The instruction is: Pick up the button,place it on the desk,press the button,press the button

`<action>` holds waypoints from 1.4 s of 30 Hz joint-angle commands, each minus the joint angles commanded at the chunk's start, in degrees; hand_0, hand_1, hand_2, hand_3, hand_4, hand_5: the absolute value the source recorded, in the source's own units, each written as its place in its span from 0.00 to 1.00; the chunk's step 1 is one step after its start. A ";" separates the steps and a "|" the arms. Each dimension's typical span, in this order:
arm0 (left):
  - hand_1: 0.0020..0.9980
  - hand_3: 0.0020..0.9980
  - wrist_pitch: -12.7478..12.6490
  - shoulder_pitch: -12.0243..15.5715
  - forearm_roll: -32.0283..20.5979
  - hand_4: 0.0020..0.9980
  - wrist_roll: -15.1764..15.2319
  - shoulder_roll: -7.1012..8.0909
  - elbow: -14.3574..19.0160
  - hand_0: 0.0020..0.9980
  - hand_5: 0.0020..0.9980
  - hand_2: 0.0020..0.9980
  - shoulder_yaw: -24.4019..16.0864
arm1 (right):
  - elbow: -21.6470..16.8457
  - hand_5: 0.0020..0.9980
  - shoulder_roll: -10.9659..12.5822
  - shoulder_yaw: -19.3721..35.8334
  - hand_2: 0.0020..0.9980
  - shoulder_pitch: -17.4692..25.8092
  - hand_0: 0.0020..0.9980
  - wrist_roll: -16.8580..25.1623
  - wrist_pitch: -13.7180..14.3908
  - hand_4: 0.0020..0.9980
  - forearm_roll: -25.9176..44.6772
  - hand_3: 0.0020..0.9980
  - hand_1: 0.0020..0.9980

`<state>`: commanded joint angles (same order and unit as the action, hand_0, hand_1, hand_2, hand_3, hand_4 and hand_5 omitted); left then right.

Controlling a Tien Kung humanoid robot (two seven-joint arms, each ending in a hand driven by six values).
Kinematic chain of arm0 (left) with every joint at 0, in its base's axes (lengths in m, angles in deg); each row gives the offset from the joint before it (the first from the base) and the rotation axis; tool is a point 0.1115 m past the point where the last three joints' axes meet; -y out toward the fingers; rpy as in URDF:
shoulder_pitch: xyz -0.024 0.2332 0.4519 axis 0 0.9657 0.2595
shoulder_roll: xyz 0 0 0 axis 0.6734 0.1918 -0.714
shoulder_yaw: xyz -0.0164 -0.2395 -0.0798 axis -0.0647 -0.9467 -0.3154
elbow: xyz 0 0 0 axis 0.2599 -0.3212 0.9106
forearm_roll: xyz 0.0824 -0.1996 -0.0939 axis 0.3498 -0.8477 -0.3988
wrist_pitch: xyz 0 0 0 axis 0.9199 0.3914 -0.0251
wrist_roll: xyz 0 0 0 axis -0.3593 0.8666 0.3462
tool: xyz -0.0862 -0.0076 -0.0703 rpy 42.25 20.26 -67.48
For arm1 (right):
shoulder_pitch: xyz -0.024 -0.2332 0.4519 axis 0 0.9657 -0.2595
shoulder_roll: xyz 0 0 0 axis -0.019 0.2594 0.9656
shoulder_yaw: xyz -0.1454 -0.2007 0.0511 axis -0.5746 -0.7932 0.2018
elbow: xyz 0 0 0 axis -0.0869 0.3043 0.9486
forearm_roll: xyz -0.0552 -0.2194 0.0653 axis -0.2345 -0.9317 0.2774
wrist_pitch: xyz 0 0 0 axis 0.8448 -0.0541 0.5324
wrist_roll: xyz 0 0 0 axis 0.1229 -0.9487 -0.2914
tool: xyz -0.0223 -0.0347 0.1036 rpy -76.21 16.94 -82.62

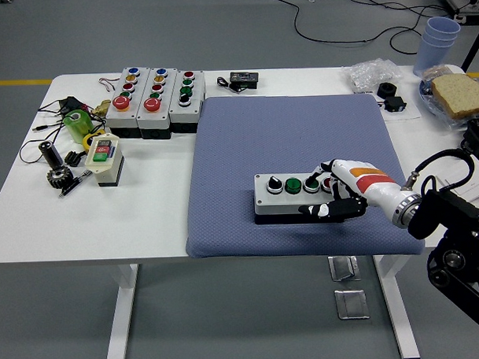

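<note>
Taking the blue mat (289, 138) as landmark: three grey button boxes (153, 101) stand just beside its far-left corner. Further left lie a cream switch box (103, 158), a green bottle (78, 123) and a gear (58, 176). Beyond its far-right corner are stacked blue cups (438, 40) and bread (460, 93).

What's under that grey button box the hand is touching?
The button box lies on a blue mat over the white table. The right hand covers its right end.

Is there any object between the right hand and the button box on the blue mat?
Nothing visible stands between them. The right hand is already at the right end of the button box on the blue mat, with its fingers over the buttons there.
</note>
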<state>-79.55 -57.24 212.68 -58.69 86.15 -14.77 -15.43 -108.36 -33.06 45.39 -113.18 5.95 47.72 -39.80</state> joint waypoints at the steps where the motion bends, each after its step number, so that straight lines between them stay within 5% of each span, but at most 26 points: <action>1: 0.65 0.55 0.02 -0.02 0.06 0.31 -0.01 0.00 0.00 0.65 0.85 0.64 -0.05 | 0.03 0.60 0.01 -0.14 0.19 0.09 0.14 -0.04 -0.10 0.91 0.01 0.64 0.00; 12: 0.65 0.54 0.05 -0.02 -0.06 0.31 0.05 -0.03 0.00 0.65 0.85 0.64 -0.07 | -0.18 0.59 0.31 -0.15 0.19 -0.15 0.14 0.18 1.25 0.90 -0.81 0.65 0.00; 18: 0.65 0.54 0.03 0.03 0.27 0.31 0.13 -0.06 0.00 0.65 0.85 0.64 -0.28 | -2.58 0.55 0.81 1.79 0.20 -0.06 0.15 2.58 9.29 0.92 -7.83 0.68 0.00; 19: 0.65 0.54 0.07 0.03 0.37 0.31 0.14 -0.07 0.00 0.65 0.85 0.64 -0.27 | -2.82 0.38 0.84 1.84 0.45 0.02 0.43 3.48 11.27 1.00 -9.90 0.77 0.23; 21: 0.65 0.54 0.12 0.06 0.47 0.31 0.16 -0.08 0.00 0.65 0.85 0.64 -0.28 | -3.34 0.38 0.87 1.82 0.45 0.16 0.43 4.77 15.83 1.00 -12.56 0.77 0.23; 23: 0.65 0.54 0.13 0.09 0.48 0.31 0.16 -0.08 0.00 0.65 0.85 0.64 -0.28 | -3.62 0.38 0.87 1.79 0.45 0.21 0.43 5.15 17.50 1.00 -12.91 0.77 0.23; 24: 0.65 0.54 0.15 0.14 0.66 0.31 0.16 -0.09 0.00 0.65 0.85 0.64 -0.40 | -4.18 0.38 0.88 1.43 0.45 0.17 0.43 4.84 15.88 1.00 -12.34 0.77 0.23; 25: 0.65 0.54 0.17 0.17 0.72 0.31 0.16 -0.09 0.00 0.65 0.85 0.64 -0.40 | -4.33 0.31 0.87 1.01 0.84 0.09 0.90 4.59 14.82 1.00 -11.96 0.88 0.74; 30: 0.65 0.54 0.18 0.36 0.80 0.31 0.10 -0.13 0.00 0.65 0.85 0.64 -0.45 | -3.76 0.31 0.37 -1.15 0.84 -0.32 0.90 3.40 9.44 1.00 -11.27 0.88 0.74; 31: 0.65 0.54 0.17 0.41 0.79 0.31 0.09 -0.14 0.00 0.65 0.85 0.64 -0.42 | -3.39 0.25 0.11 -1.75 0.96 -0.42 0.96 3.10 8.68 1.00 -11.26 0.96 0.87; 32: 0.65 0.54 0.16 0.45 0.77 0.31 0.10 -0.15 0.00 0.65 0.85 0.64 -0.39 | -3.09 0.25 -0.10 -2.19 0.96 -0.50 0.96 2.89 8.17 1.00 -11.26 0.96 0.87; 42: 0.65 0.54 0.16 0.87 1.12 0.31 0.12 -0.22 0.00 0.65 0.86 0.64 -0.29 | -2.44 0.22 -1.05 -2.59 0.97 -0.86 0.96 2.16 8.39 1.00 -11.03 0.96 0.88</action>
<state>-79.39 -56.37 213.80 -58.57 85.94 -14.77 -15.72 -110.80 -34.11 42.80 -114.04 8.10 56.11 -50.83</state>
